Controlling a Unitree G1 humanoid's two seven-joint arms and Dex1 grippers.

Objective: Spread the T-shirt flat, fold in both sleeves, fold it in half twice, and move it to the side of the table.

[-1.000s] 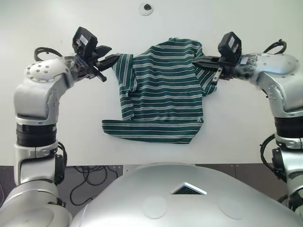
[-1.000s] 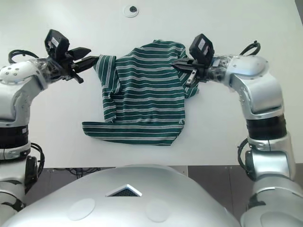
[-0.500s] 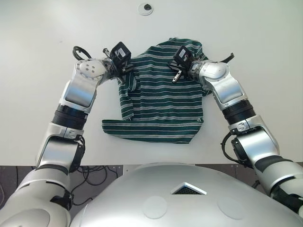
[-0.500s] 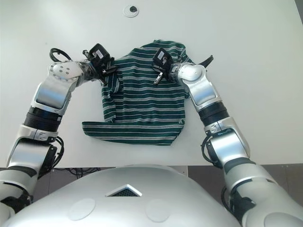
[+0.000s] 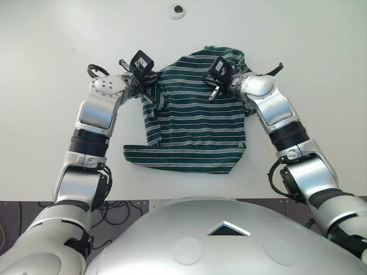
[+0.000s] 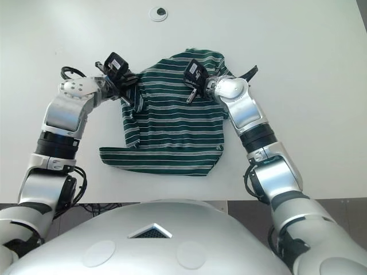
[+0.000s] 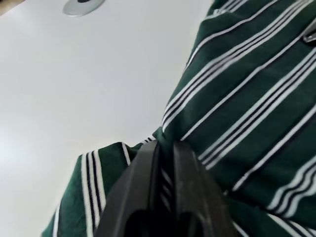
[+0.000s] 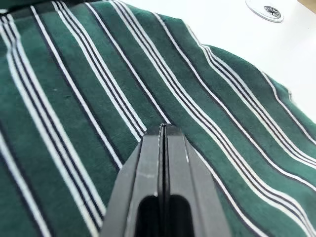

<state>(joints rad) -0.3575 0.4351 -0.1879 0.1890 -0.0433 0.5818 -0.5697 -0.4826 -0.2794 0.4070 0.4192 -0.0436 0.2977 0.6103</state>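
1. The dark green, white-striped T-shirt point(image 5: 195, 126) lies rumpled on the white desk point(image 5: 298, 34), pretty much mid-frame. Its bottom hem is bunched and pokes out toward the lower left.
2. The left pincer point(image 7: 165, 145) is at the shirt's upper left corner, pinching a fold of striped cloth between its black fingers.
3. The right pincer point(image 8: 163, 127) is at the shirt's upper right, fingers pressed together, tips down on the fabric. Can't tell if any cloth is caught in there.
4. A small round grey disc point(image 5: 176, 10) sits in the desk at the top edge of the frame, apart from the shirt.
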